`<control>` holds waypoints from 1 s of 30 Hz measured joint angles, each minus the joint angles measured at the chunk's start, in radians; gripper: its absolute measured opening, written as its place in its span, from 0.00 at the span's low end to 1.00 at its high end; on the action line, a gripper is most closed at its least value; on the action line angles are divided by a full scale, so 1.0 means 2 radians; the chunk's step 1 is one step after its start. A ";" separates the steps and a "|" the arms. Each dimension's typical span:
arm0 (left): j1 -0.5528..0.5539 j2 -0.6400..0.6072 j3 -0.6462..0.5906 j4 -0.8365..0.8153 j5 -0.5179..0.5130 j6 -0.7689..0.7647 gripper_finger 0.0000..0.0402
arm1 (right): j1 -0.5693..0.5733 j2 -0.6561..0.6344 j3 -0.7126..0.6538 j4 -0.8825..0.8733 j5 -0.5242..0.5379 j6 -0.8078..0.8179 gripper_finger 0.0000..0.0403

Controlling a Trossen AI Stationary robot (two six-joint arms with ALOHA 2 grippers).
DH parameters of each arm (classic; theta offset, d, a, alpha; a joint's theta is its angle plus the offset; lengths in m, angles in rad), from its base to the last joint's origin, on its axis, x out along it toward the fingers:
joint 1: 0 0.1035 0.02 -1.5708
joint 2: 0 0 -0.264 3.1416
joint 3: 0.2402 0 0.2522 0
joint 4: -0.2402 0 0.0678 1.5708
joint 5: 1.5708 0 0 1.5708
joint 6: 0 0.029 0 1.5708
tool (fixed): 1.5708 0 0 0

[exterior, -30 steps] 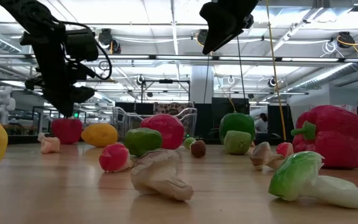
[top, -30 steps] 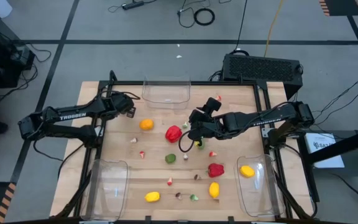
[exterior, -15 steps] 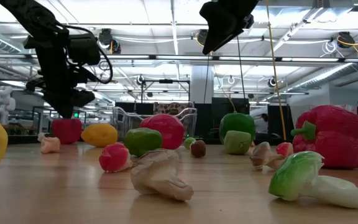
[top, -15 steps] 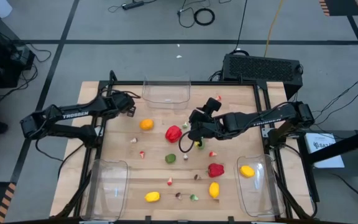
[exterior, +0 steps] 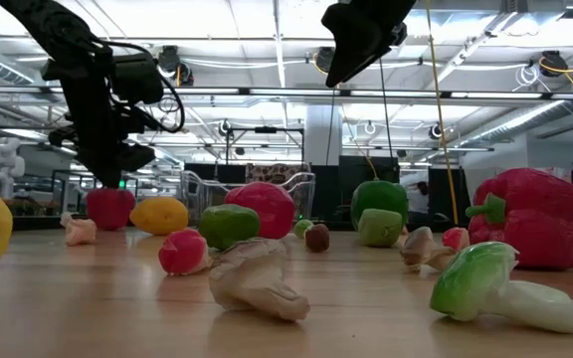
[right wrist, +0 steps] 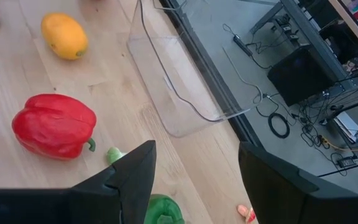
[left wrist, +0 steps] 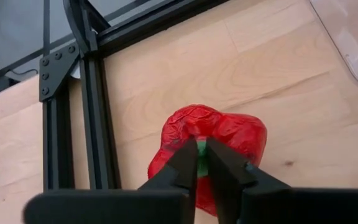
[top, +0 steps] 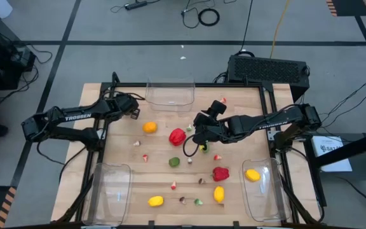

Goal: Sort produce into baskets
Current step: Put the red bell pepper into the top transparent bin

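The left gripper (left wrist: 199,167) is at the far left edge of the table (top: 126,152), near the black frame. Its fingers are almost closed and pinch the little green stem of a red pepper (left wrist: 229,138). That is a very thin thing to hold. If the arm lifts fast, the stem may slip out and the pepper may drop or roll off toward the frame. The right gripper (right wrist: 191,180) hangs over the middle of the table with its fingers wide apart and nothing in them. A green pepper (right wrist: 160,211) sits right under it, and another red pepper (right wrist: 55,124) lies close by. The far basket (top: 169,94) is empty, and so is the left basket (top: 110,191). The right basket (top: 262,191) holds one lemon (top: 252,174). Most of the produce is scattered on the table.
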 joint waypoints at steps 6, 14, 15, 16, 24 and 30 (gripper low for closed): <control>0.000 0.000 0.000 -0.001 0.000 0.008 0.02 | 0.003 0.000 0.000 -0.001 0.000 0.000 0.55; 0.000 -0.001 0.007 -0.014 0.003 0.017 0.03 | 0.005 0.000 0.000 -0.001 0.000 0.000 0.55; 0.000 -0.002 0.012 -0.018 0.007 0.017 0.03 | 0.005 0.000 0.000 -0.001 0.000 0.000 0.55; -0.001 -0.004 0.017 -0.022 0.010 0.017 0.03 | 0.005 0.000 0.000 -0.001 0.000 0.000 0.55; -0.019 -0.036 0.053 -0.071 0.023 0.016 0.03 | 0.005 0.000 0.000 -0.002 0.000 0.000 0.55; -0.035 -0.070 0.084 -0.098 0.026 0.008 0.03 | 0.006 0.000 0.000 -0.007 0.000 0.008 0.55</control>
